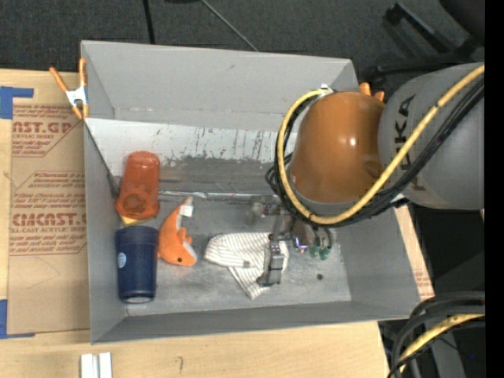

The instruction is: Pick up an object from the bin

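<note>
My gripper (273,272) reaches down below the orange wrist cover, at the front middle of the bin. Its dark fingertip rests on the right end of a crumpled white cloth (236,252) with thin stripes. The cloth lies flat on the bin floor and spreads to the left of the fingers. An orange toy fish (176,242) lies just left of the cloth.
At the left side of the bin stand a dark blue cup (136,263) on its side and an orange cup (139,184) behind it. The arm and its orange cover hang over the right half of the bin.
</note>
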Controlling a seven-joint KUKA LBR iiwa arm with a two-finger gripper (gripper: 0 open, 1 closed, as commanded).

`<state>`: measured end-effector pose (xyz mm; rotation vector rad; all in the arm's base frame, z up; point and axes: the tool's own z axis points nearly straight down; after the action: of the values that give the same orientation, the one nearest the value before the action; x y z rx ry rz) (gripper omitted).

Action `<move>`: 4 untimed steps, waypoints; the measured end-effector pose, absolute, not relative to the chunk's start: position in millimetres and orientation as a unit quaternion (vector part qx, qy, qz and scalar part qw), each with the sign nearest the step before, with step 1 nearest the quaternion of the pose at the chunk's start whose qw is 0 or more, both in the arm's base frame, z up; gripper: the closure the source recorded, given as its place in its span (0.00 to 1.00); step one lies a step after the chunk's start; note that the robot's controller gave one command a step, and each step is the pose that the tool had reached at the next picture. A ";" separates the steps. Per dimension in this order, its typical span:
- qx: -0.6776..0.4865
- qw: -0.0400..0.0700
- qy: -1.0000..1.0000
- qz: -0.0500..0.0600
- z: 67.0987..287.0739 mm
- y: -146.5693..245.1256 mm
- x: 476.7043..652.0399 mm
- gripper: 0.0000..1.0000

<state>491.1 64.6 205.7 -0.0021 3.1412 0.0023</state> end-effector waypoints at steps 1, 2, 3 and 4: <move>0.006 0.004 1.000 0.001 155.3 64.4 500.3 0.00; 0.032 0.000 0.999 0.001 91.0 51.5 505.6 1.00; 0.032 0.000 0.999 0.001 91.0 51.4 505.5 1.00; 0.009 0.000 1.000 0.000 295.2 35.1 494.2 1.00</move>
<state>494.2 35.1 295.2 0.0284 3.1409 -0.0006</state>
